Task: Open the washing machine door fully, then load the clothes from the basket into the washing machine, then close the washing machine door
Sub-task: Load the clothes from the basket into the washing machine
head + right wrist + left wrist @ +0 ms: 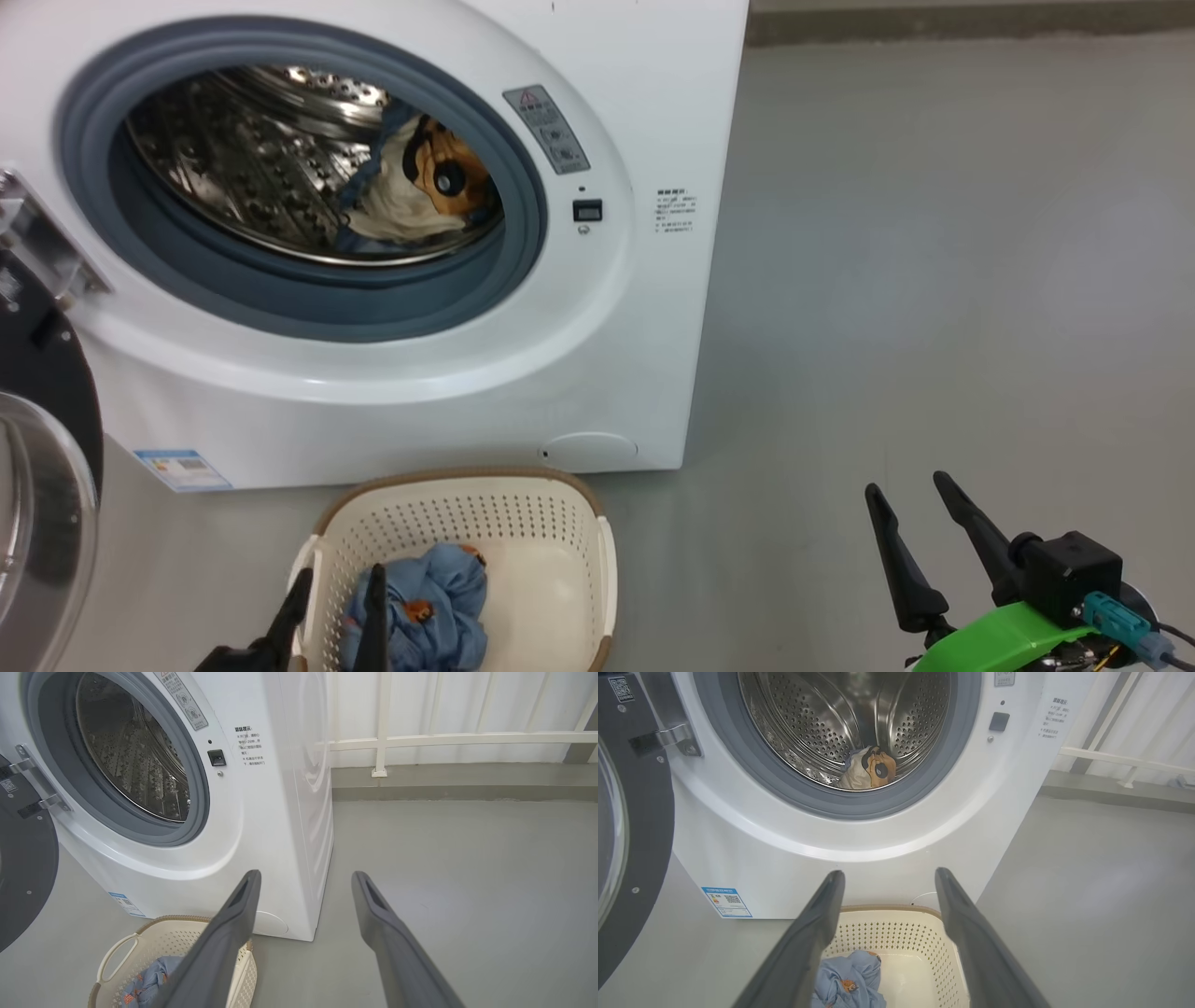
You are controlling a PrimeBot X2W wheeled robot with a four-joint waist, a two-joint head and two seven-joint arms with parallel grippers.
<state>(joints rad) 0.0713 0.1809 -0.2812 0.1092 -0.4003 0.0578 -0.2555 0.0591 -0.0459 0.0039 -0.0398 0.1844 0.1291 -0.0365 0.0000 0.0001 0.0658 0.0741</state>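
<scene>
Left fingers (374,621) and right fingers (898,560) spread wide, gripping nothing; left pair over the basket (551,569), right pair above the floor (934,280). Washing machine (607,355) ahead, washing machine door (47,373) swung open at left. Basket on the floor just before it, blue clothes (429,607) inside; patched garment (420,187) in the drum (233,159).

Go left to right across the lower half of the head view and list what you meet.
washing machine door → blue label sticker → basket → right gripper
</scene>
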